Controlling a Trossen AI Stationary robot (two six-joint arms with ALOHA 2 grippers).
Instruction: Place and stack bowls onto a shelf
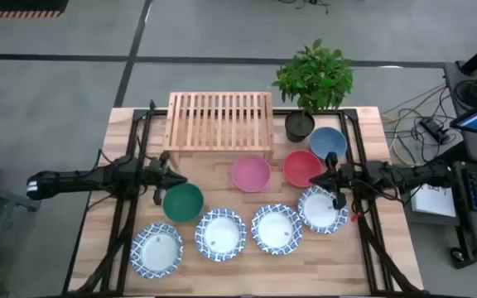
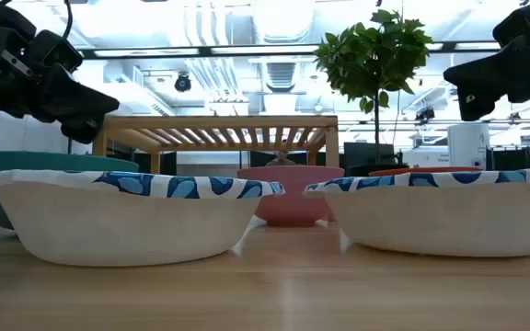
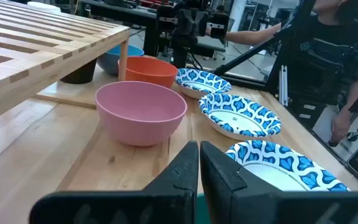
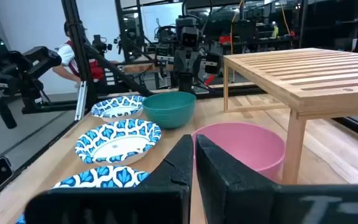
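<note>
You have nothing placed yet: the shelf [image 1: 219,121] sits bare, all eight bowls [image 1: 250,173] on the table, both grippers [image 1: 161,175] closed, empty.

high: we look straight down on the whole surface [image 1: 222,178] | low: level at surface height, very near two patterned bowls [image 2: 118,216], facing the shelf [image 2: 219,129] | wrists: each looks past its end effector toward the opposite arm | we see the pink bowl [image 3: 142,112] in all four
</note>
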